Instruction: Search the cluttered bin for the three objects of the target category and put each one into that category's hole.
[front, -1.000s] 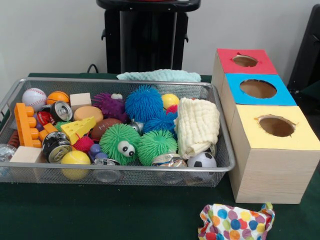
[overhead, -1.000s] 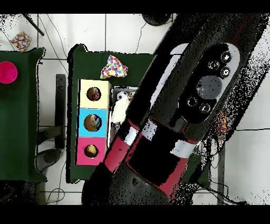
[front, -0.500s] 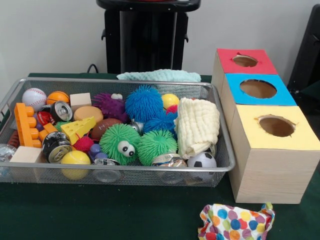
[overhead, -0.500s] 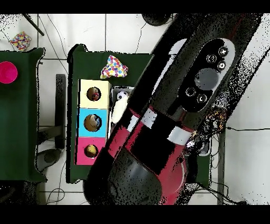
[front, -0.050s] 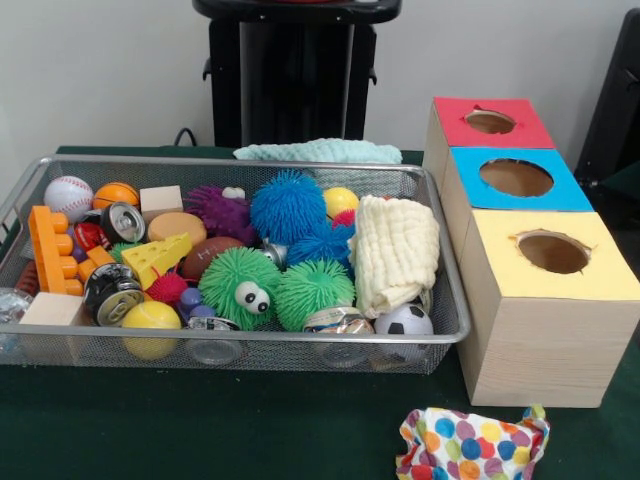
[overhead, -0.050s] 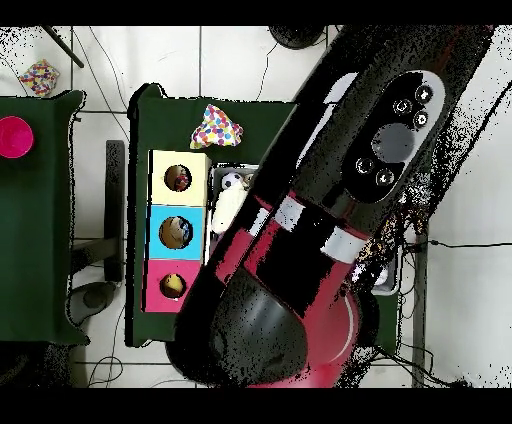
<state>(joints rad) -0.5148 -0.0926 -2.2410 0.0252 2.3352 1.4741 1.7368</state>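
A wire mesh bin (front, -0.050s: 452, 322) holds a jumble of things: green (front, -0.050s: 240, 286) and blue (front, -0.050s: 287, 207) spiky balls, cans (front, -0.050s: 111, 292), a baseball (front, -0.050s: 68, 196), a soccer ball (front, -0.050s: 404, 321), an orange brick (front, -0.050s: 47, 248) and a cream cloth (front, -0.050s: 396, 251). To its right stands a wooden box with a red hole (front, -0.050s: 490, 121), a blue hole (front, -0.050s: 516, 177) and a yellow hole (front, -0.050s: 553, 252). From overhead, the red and black arm (overhead, -0.050s: 340, 200) hides nearly the whole bin. Only the soccer ball (overhead, -0.050s: 233, 181) and the cream cloth (overhead, -0.050s: 227, 208) show. Neither view shows my gripper.
A polka-dot cloth (front, -0.050s: 470, 445) lies on the green table in front of the box. A pale teal cloth (front, -0.050s: 318, 151) lies behind the bin. Overhead, a second green table at the left carries a pink round thing (overhead, -0.050s: 14, 135).
In the overhead view the arm has shifted a little over the bin. The bin's contents and the box look the same.
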